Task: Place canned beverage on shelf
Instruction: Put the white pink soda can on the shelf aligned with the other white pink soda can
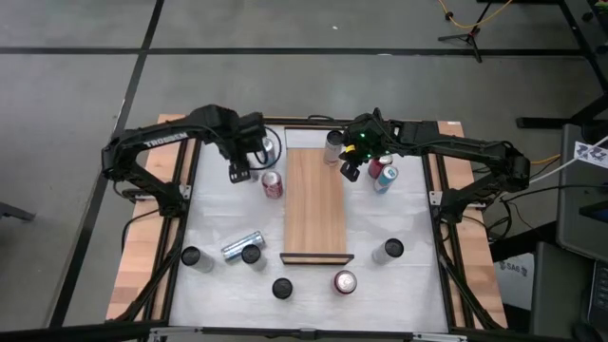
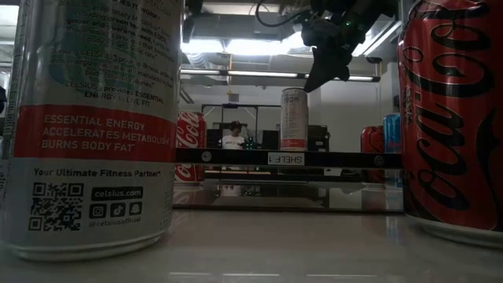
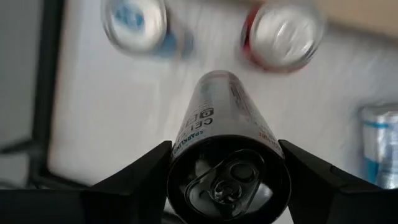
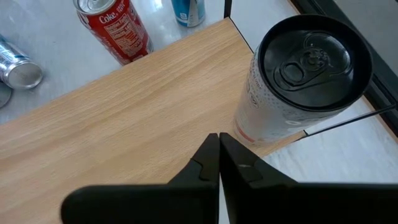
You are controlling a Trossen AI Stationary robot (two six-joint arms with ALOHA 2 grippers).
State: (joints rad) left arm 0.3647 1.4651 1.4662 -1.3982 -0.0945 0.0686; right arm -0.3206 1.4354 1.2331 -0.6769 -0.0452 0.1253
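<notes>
Between the left gripper [image 3: 227, 180] fingers [image 3: 140, 177] sits a slim Celsius can [image 3: 227, 168], black lid toward the wrist cam, one dark finger on each side of the body: a side pinch, fingers spread only as wide as the can. In the high view that gripper [image 1: 239, 173] is upper left of centre, just beside the shelf's left long edge, w/ a red Coke can [image 1: 273, 184] standing on the white table [image 1: 418, 285] close by. Grip near the lid prob. keeps the base free so the can can be set down upright.

Right gripper [image 4: 219, 163]: fingers pressed together, holding nothing. High view puts it [image 1: 351, 171] upper centre-right, next to a white Celsius can [image 4: 298, 87] that already stands on the shelf [image 1: 316, 204] at its far end, upper centre of frame; low view shows this can [image 2: 294, 119] upright above the dark lip. Looks parked clear of the plank so the left arm has room.

Shelf is a light wood plank running top to bottom mid-frame, most of it bare, so plenty of spots for the held can. Other cans dot the table at lower left, bottom centre & right; one lies on its side [image 1: 241, 246].
</notes>
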